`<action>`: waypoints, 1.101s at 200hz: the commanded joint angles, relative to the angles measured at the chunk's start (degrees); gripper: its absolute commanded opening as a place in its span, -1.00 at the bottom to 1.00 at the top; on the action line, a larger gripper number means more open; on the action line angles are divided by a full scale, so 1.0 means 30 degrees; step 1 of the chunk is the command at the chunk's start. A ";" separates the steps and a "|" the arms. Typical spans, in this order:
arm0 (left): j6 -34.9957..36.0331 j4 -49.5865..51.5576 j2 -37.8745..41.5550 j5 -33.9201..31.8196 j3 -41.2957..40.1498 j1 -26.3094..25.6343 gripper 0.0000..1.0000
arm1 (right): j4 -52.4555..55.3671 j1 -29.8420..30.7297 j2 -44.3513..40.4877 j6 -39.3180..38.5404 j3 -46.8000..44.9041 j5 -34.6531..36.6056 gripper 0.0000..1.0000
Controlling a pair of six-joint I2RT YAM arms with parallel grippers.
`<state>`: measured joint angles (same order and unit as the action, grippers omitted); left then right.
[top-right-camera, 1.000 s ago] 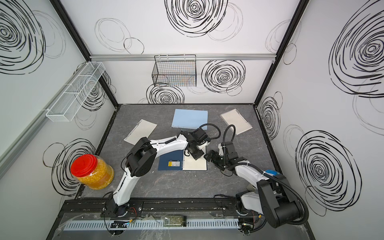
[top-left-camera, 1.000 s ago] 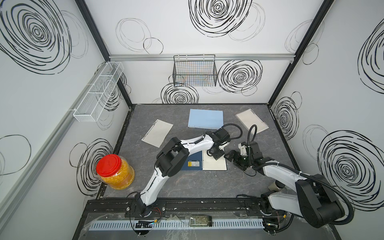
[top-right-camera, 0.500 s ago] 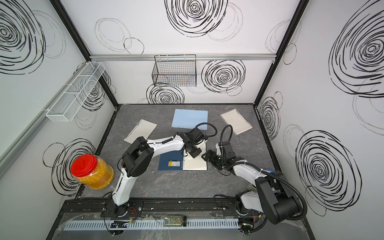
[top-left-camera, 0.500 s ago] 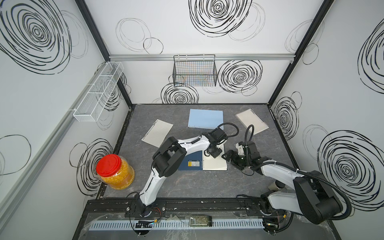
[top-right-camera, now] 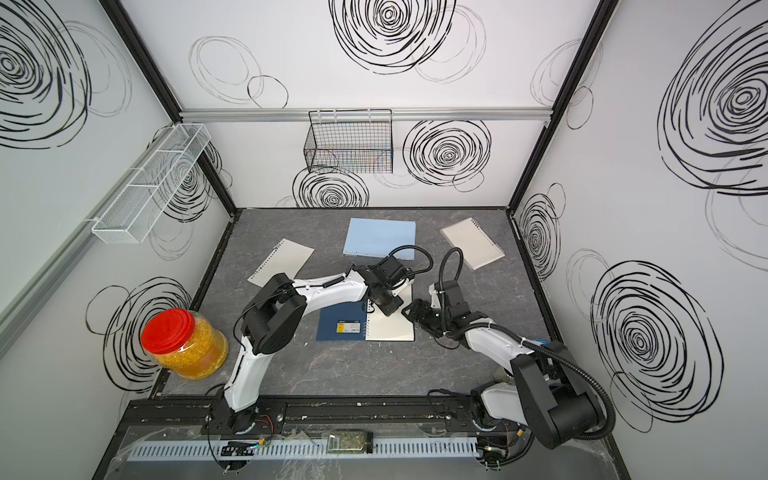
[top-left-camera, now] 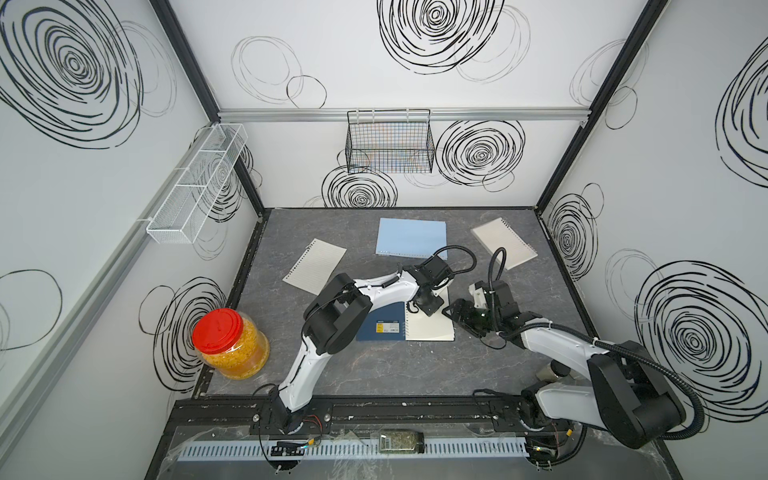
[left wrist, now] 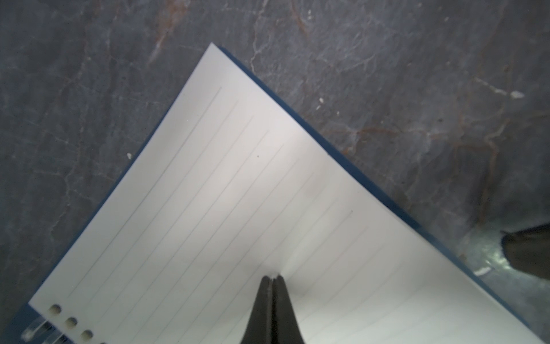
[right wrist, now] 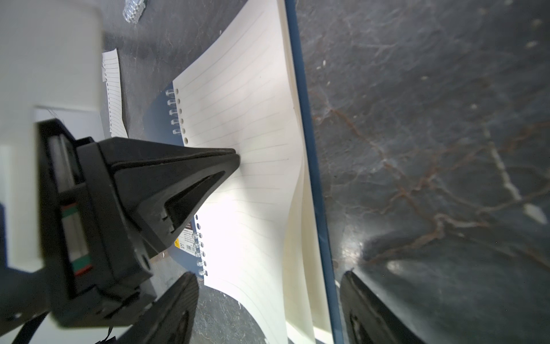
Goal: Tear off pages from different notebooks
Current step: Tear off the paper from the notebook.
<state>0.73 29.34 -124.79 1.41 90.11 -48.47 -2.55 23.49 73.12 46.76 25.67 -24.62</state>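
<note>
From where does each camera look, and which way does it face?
Top views: high above the front, looking down at the table; left arm and right arm show whole.
Left wrist: on the left arm, facing down at the lined page; the shut left claw pinches it.
Right wrist: on the right arm, looking low across that page; the open right claw and the left claw show.
Shared: both wrist views show that page.

Tabletop [left wrist: 387, 74] glossy grey stone-look; notebook page [left wrist: 238, 193] matt cream paper; left pincer [left wrist: 272, 278] matt black plastic.

Three notebooks [top-left-camera: 411, 237] [top-left-camera: 503, 243] [top-left-camera: 380, 328]; one loose page [top-left-camera: 314, 266]; one jar [top-left-camera: 230, 349]; two baskets [top-left-camera: 390, 143] [top-left-camera: 195, 183]
</note>
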 commanded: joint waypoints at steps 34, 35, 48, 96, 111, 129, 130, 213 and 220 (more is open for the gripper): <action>0.0077 0.2641 -0.2590 0.0741 -0.1646 -0.0058 -1.00 | -0.0382 0.0329 -0.0123 -0.0083 0.0612 -0.0463 0.30; 0.0092 0.2641 -0.2586 0.0751 -0.1646 -0.0052 -1.00 | -0.0382 0.0337 -0.0120 -0.0086 0.0612 -0.0464 0.30; 0.0084 0.2670 -0.2582 0.0731 -0.1647 -0.0054 -1.00 | -0.0309 0.0389 -0.0030 -0.0146 0.0698 -0.0440 0.24; 0.0126 0.2640 -0.2539 0.0735 -0.1873 -0.0064 -1.00 | -0.0312 0.0470 -0.0043 -0.0223 0.0788 -0.0259 0.13; 0.0124 0.2613 -0.2495 0.0682 -0.1951 -0.0064 -1.00 | -0.0323 0.0517 0.0054 -0.0235 0.0847 -0.0346 0.11; 0.0123 0.2615 -0.2526 0.0680 -0.1939 -0.0062 -1.00 | -0.0321 0.0558 0.0176 -0.0236 0.0877 -0.0347 0.06; 0.0115 0.2613 -0.2525 0.0691 -0.1939 -0.0068 -1.00 | -0.0322 0.0554 0.0176 -0.0251 0.0877 -0.0362 0.06; 0.0117 0.2561 -0.2480 0.0790 -0.2050 -0.0093 -1.00 | -0.0758 0.0890 0.0907 -0.0236 0.1111 -0.0723 -0.12; 0.0108 0.2527 -0.2465 0.0790 -0.2084 -0.0090 -1.00 | -0.0781 0.0913 0.0980 -0.0259 0.1112 -0.0728 -0.15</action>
<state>0.75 28.38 -124.64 1.52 89.12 -48.47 -3.62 25.65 75.09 46.26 27.49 -26.04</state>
